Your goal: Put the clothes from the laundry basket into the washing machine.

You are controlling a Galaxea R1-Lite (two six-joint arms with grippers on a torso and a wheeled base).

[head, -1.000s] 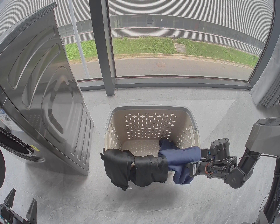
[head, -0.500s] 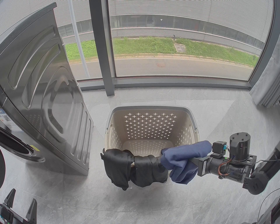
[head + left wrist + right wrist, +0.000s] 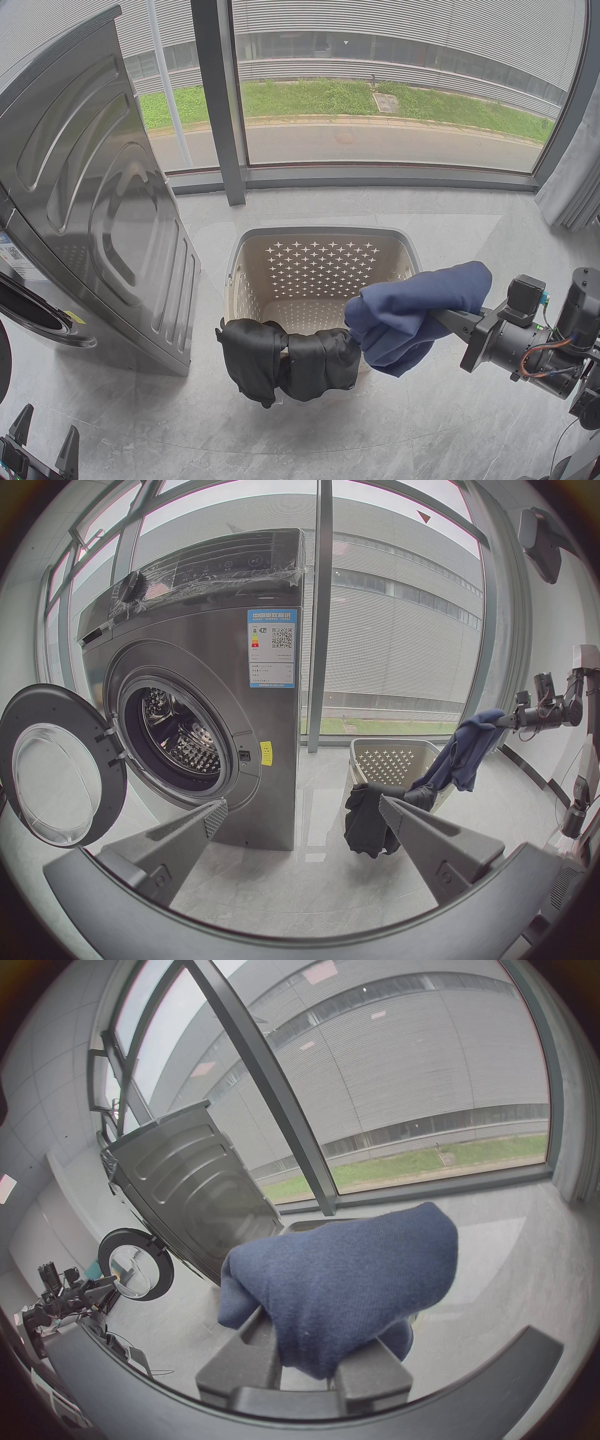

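Note:
A beige laundry basket (image 3: 325, 265) stands on the floor in front of me. A black garment (image 3: 290, 365) hangs over its near rim. My right gripper (image 3: 437, 315) is shut on a blue garment (image 3: 412, 309), held in the air above the basket's near right corner; the cloth drapes over the fingers (image 3: 250, 1350) in the right wrist view. The washing machine (image 3: 94, 206) stands to the left, its round door (image 3: 56, 767) swung open and the drum (image 3: 178, 739) exposed. My left gripper (image 3: 300, 811) is open, low at the near left, holding nothing.
A large window and a dark window post (image 3: 219, 100) rise behind the basket. A grey curtain (image 3: 578, 175) hangs at the far right. Bare tiled floor (image 3: 312, 431) lies between the basket and me.
My right gripper has lifted the blue garment up out of the basket. The black garment and the left arm have not moved.

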